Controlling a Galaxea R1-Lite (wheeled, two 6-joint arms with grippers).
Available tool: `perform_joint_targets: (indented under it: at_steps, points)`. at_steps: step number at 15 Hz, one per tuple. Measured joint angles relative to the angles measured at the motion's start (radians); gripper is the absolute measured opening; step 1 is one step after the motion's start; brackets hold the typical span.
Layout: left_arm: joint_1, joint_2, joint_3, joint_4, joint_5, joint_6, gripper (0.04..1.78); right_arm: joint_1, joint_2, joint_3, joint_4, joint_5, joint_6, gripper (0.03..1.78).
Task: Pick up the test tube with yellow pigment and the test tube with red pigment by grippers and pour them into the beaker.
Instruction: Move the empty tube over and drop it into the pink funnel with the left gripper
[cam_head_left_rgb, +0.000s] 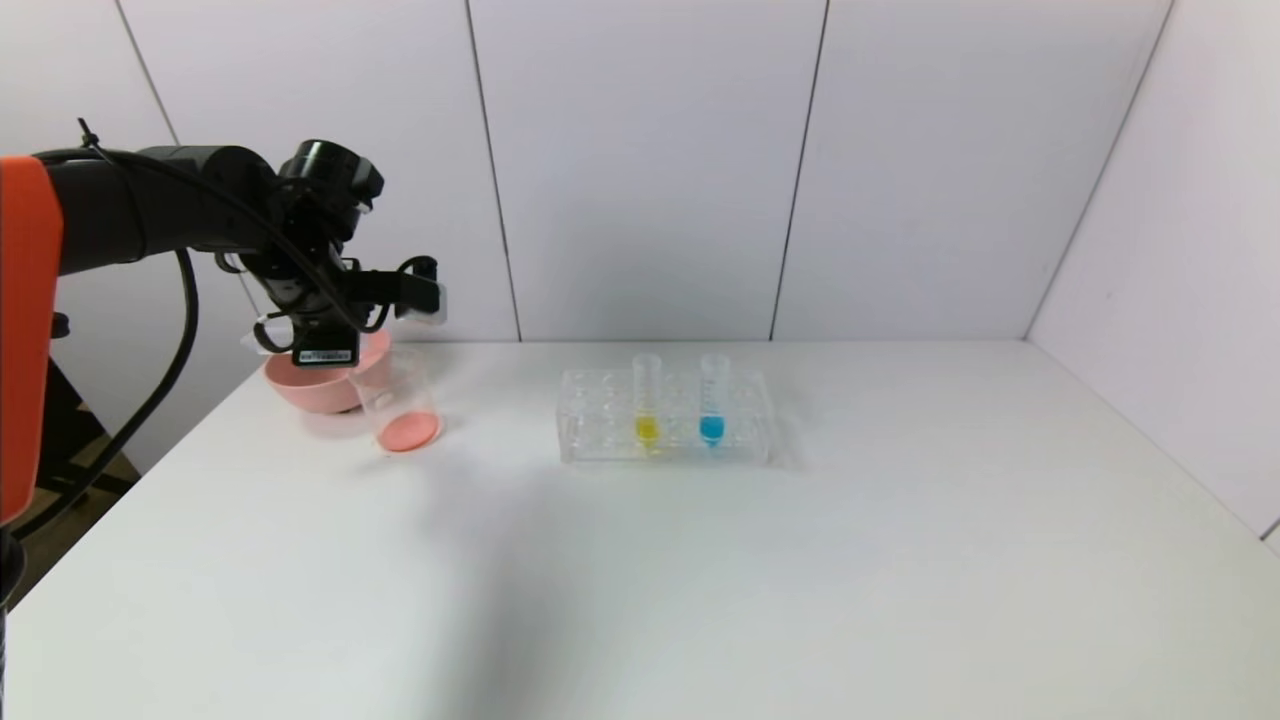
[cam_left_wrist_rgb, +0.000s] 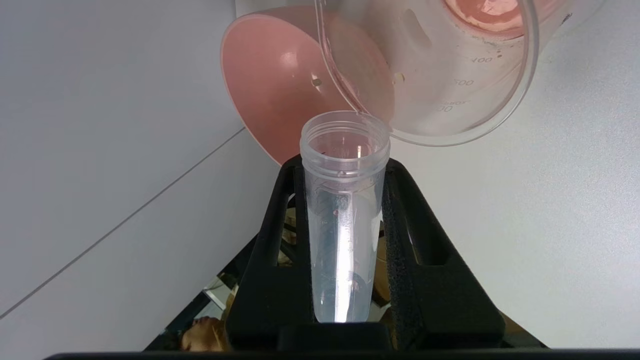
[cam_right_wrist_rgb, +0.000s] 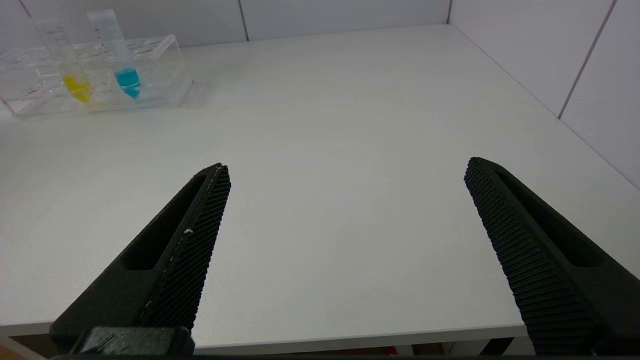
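- The left gripper (cam_left_wrist_rgb: 345, 250) is up in the air at about ten o'clock on the white counter (cam_head_left_rgb: 700, 560), just over the beaker (cam_head_left_rgb: 400, 405).
- Its fingers (cam_left_wrist_rgb: 272, 260) pinch the test tube with red pigment (cam_left_wrist_rgb: 345, 210). The tube is tipped over with its mouth at the beaker's rim, and it looks empty now.
- The beaker has a thin pool of pink-red liquid at the bottom. I think the red pour is done.
- A pink bowl (cam_head_left_rgb: 325, 385) sits touching the beaker, just behind it.
- The test tube with yellow pigment (cam_head_left_rgb: 647, 405) stands in the clear rack (cam_head_left_rgb: 665, 420) near twelve o'clock. A blue tube (cam_head_left_rgb: 712, 405) stands just beside it.
- The right gripper (cam_right_wrist_rgb: 345, 235) waits up in the air near the counter's near edge, around five o'clock, with its fingers spread wide and nothing in them.
- What could go wrong: the tube's mouth is very near the rim, so a bump could knock the light beaker over and spill the red.
- Last drops could fall on the counter if the tube swings away while it is tipped.
- The blue tube is right next to the yellow one, so a grab that is a little off could take the wrong one or drag the rack.
- Writing: the beaker has fill marks, and I can read "100". The others are too faint. A small label on the left gripper is too tiny to read.
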Motion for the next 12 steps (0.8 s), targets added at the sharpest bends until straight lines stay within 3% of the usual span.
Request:
perform_joint_targets:
  at_steps: [3,5,8,9,12]
  points:
    - [0.044,-0.033,0.014,0.000,-0.144,-0.053,0.43,0.000,0.000,0.000,0.000,0.000,0.000,1.71]
    - [0.089,-0.048,0.021,-0.017,-0.319,-0.148,0.43,0.000,0.000,0.000,0.000,0.000,0.000,1.71]
    - [0.154,-0.059,0.027,-0.099,-0.616,-0.415,0.43,0.000,0.000,0.000,0.000,0.000,0.000,1.71]
    - [0.165,-0.060,0.027,-0.147,-0.678,-0.521,0.43,0.000,0.000,0.000,0.000,0.000,0.000,1.71]
    - [0.177,-0.060,0.038,-0.377,-0.715,-0.887,0.43,0.000,0.000,0.000,0.000,0.000,0.000,1.71]
